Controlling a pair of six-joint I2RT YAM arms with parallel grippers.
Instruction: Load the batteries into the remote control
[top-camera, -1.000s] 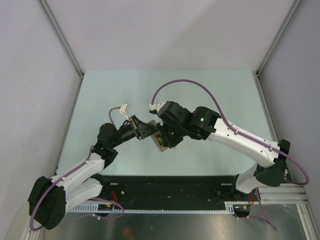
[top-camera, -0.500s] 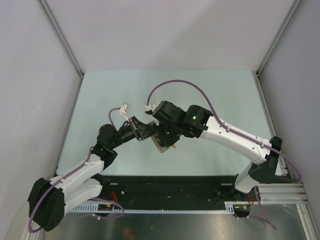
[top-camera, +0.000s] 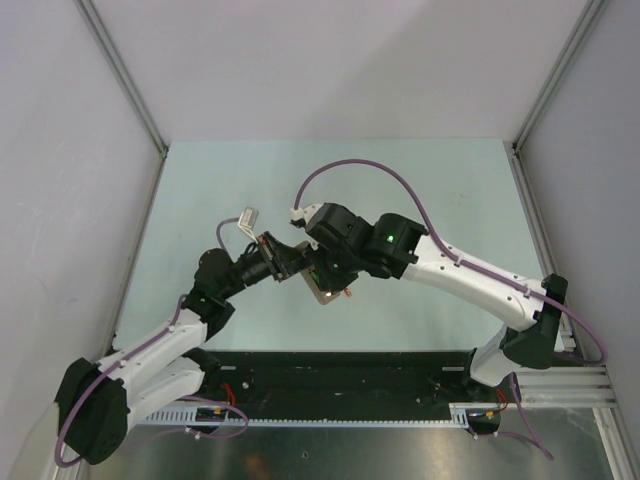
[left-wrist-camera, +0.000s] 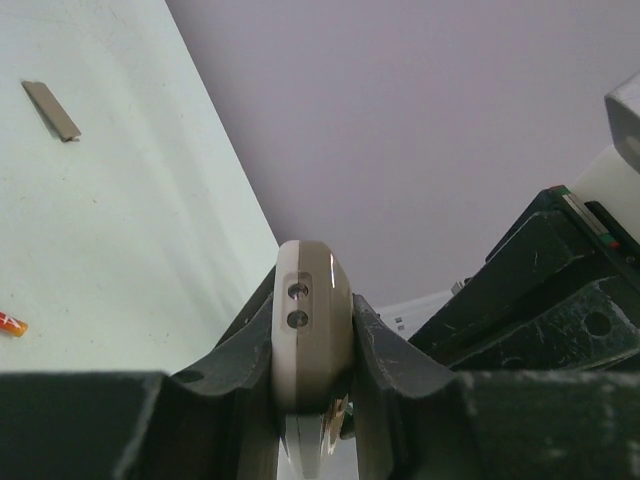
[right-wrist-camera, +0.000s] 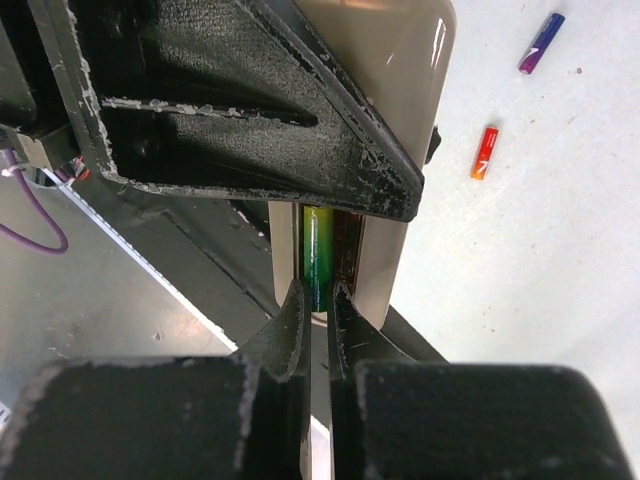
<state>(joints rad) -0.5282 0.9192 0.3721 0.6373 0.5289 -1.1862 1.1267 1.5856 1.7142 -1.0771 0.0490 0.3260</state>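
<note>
With the remote (left-wrist-camera: 310, 290) clamped in the left tool (left-wrist-camera: 313, 345) above the tabletop (left-wrist-camera: 120, 220), the green battery (right-wrist-camera: 318, 250) is seemingly pressed into it by the closed, empty right tool (right-wrist-camera: 318, 300); straight, firm seating is needed next.

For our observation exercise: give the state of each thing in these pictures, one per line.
remote: held aloft, cover off
green battery: pressed, entering remote
red battery: loose on table
blue battery: loose on table
cover: lying on table
left gripper: shut on remote
right gripper: shut, empty, pressing green battery
</note>
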